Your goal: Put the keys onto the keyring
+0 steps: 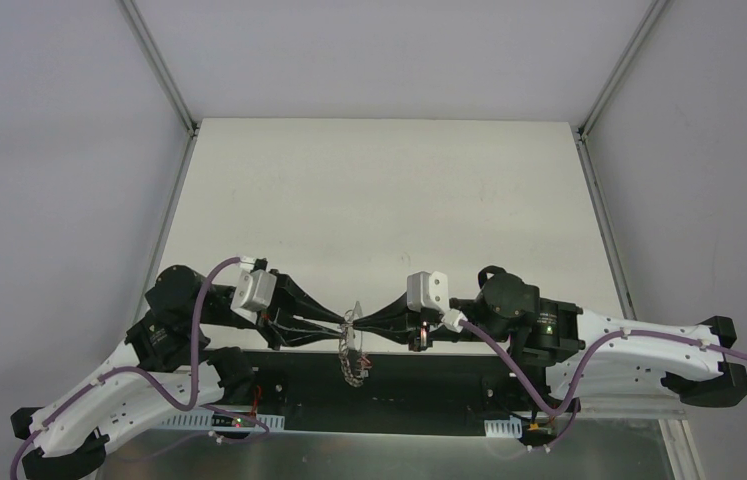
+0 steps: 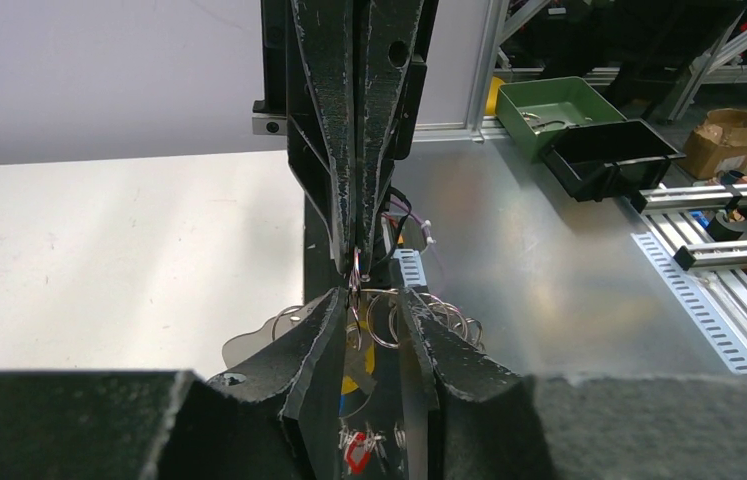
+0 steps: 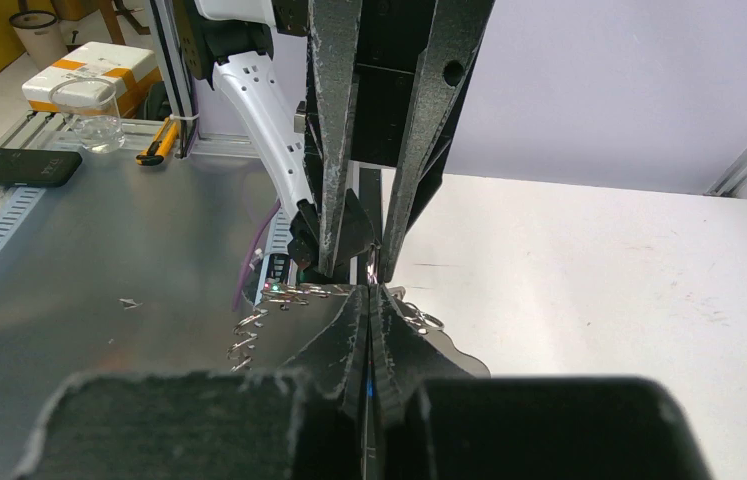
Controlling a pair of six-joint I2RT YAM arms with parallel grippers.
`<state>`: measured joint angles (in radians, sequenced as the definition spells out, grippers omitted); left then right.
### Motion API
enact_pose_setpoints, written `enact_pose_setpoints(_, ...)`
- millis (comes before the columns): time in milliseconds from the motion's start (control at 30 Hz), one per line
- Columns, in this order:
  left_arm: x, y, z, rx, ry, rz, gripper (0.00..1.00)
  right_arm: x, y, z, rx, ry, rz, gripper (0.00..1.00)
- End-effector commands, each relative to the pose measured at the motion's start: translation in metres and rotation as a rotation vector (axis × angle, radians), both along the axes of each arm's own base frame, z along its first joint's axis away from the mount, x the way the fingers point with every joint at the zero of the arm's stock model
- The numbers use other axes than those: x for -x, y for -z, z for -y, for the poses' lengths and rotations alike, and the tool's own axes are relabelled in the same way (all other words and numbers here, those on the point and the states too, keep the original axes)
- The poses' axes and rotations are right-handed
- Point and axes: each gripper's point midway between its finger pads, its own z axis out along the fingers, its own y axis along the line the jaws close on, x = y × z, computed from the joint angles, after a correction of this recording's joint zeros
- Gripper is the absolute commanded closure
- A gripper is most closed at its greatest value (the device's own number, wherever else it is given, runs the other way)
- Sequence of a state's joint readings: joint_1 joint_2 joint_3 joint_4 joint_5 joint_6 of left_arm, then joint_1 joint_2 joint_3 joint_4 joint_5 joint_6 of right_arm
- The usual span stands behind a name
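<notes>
holding the keyring (image 2: 385, 320) in mid-air at lower centre of the top view | right gripper (image 3: 370, 292) is pinching it shut, steadying it | left gripper (image 2: 371, 300) is straddling the loops with jaws parted, cannot tell if gripping | keys (image 1: 354, 368) are dangling below

A green bin (image 2: 517, 120) sits just beside a black bin (image 2: 599, 180) near a cardboard box (image 2: 734, 135), and a black phone (image 3: 19, 167) lies near a glass (image 3: 89, 125).

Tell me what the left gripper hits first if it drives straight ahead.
The left gripper likely meets the keyring between its parted jaws first; just beyond, the shut right gripper faces it tip to tip. Depth is unclear.
</notes>
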<state>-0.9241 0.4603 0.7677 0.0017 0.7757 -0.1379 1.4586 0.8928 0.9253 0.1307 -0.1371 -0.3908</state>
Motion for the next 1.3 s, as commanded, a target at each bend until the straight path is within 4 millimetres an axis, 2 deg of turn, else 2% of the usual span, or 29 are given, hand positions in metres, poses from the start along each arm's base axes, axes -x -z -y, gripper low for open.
enact_pose_setpoints(0, 0.001, -0.003, 0.002, 0.011, 0.013, 0.012, 0.77, 0.002, -0.039, 0.007, -0.14, -0.004, 0.025, 1.0)
enact_pose_setpoints(167, 0.0, -0.001, 0.005, 0.0, 0.02, 0.006, 0.82, 0.002, -0.039, 0.007, -0.142, -0.003, 0.026, 1.0)
enact_pose_setpoints(333, -0.002, 0.001, 0.007, -0.01, 0.015, 0.002, 1.0, 0.003, -0.039, 0.007, -0.143, -0.007, 0.029, 1.0)
enact_pose_setpoints(633, -0.008, 0.007, 0.006, -0.057, -0.024, -0.02, 1.0, 0.003, -0.036, 0.008, -0.116, -0.004, 0.015, 1.0)
enact_pose_setpoints(733, -0.011, 0.004, 0.002, -0.071, -0.056, -0.028, 1.0, -0.002, -0.032, 0.011, -0.078, 0.031, -0.012, 0.99)
enact_pose_setpoints(933, -0.015, 0.006, -0.002, -0.151, -0.095, -0.082, 1.0, -0.014, -0.01, 0.021, 0.088, 0.121, -0.086, 0.78)
enact_pose_setpoints(1033, -0.014, 0.013, 0.001, -0.213, -0.077, -0.111, 1.0, -0.019, 0.003, 0.028, 0.203, 0.162, -0.117, 0.72)
enact_pose_setpoints(1100, -0.013, 0.019, 0.004, -0.259, -0.052, -0.13, 1.0, -0.018, 0.012, 0.031, 0.273, 0.167, -0.138, 0.71)
enact_pose_setpoints(1200, -0.007, 0.022, 0.006, -0.308, 0.0, -0.15, 1.0, -0.018, 0.024, 0.035, 0.369, 0.185, -0.168, 0.77)
enact_pose_setpoints(1267, -0.007, 0.024, 0.007, -0.325, 0.005, -0.156, 1.0, -0.018, 0.031, 0.036, 0.405, 0.197, -0.175, 0.77)
